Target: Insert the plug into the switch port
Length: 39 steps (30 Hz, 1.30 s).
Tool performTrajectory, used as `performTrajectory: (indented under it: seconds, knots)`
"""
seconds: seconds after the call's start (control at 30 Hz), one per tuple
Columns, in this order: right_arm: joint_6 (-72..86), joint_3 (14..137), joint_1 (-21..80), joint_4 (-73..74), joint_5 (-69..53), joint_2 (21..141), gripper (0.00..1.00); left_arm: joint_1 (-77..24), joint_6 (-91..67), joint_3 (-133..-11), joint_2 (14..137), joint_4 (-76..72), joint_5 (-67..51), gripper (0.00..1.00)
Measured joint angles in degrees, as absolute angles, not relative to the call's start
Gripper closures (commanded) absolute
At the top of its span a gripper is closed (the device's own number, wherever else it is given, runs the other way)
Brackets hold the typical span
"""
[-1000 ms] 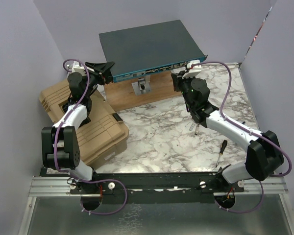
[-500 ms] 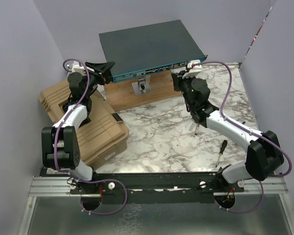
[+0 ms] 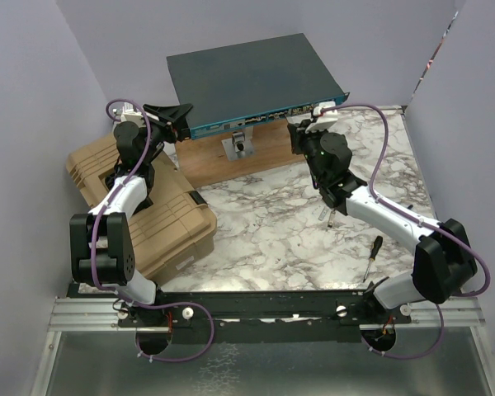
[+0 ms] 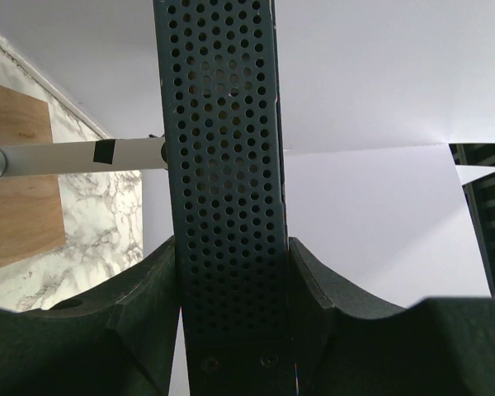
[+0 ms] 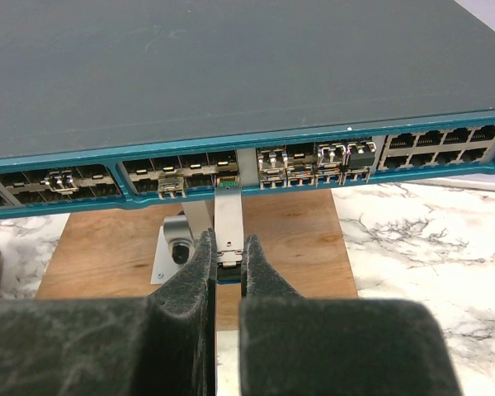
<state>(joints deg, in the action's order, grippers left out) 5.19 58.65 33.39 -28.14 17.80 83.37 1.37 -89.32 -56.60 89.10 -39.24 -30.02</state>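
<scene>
The switch (image 3: 252,74) is a flat dark grey box with a teal front face (image 5: 231,194) and is held up on a metal post above a wooden block at the back. My left gripper (image 3: 178,115) is shut on the switch's left end. In the left wrist view its perforated side panel (image 4: 223,165) fills the gap between the jaws of the left gripper (image 4: 231,252). My right gripper (image 3: 310,124) is in front of the teal face. In the right wrist view the right gripper (image 5: 228,247) is shut on the back end of a silver plug (image 5: 228,216). The plug's tip is at the mouth of a lower-row port.
A wooden block (image 3: 256,157) under the switch carries a small metal bracket (image 3: 238,147). A tan ribbed case (image 3: 148,206) lies at the left under my left arm. A black screwdriver (image 3: 372,256) and a small tool (image 3: 331,216) lie on the marble table (image 3: 264,231) at the right.
My right gripper has stayed at the switch's front face with the plug. The left arm and the switch have not moved.
</scene>
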Motion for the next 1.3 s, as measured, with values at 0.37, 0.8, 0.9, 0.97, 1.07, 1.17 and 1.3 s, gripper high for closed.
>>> performTrajectory:
  seconds: [0.37, 0.8, 0.9, 0.97, 1.07, 1.17, 1.3]
  knots:
    - [5.52, 59.00, 33.74, -28.16, 17.78, 83.79, 0.99, 1.26, -89.32, -56.80, 89.10, -38.89, -29.69, 0.99]
    - [3.95, 59.92, 35.55, -27.40, 20.32, 84.77, 0.99, 1.06, -89.34, -56.80, 89.10, -38.89, -29.15, 0.99]
    - [3.33, 59.92, 35.62, -27.40, 20.36, 84.79, 0.99, 1.06, -89.34, -56.80, 89.10, -38.89, -29.15, 0.99]
    - [2.87, 59.92, 35.64, -27.40, 20.36, 84.79, 0.99, 1.06, -89.34, -56.80, 89.08, -38.87, -29.15, 0.99]
    - [2.48, 59.92, 35.66, -27.38, 20.32, 84.79, 0.99, 1.06, -89.34, -56.80, 89.08, -38.87, -29.12, 0.99]
    - [2.07, 59.92, 35.75, -27.38, 20.32, 84.79, 0.99, 1.06, -89.32, -56.80, 89.08, -38.87, -29.12, 0.99]
    - [1.43, 59.94, 36.03, -27.40, 20.36, 84.82, 0.99, 1.04, -89.32, -56.80, 89.01, -38.70, -29.08, 0.99]
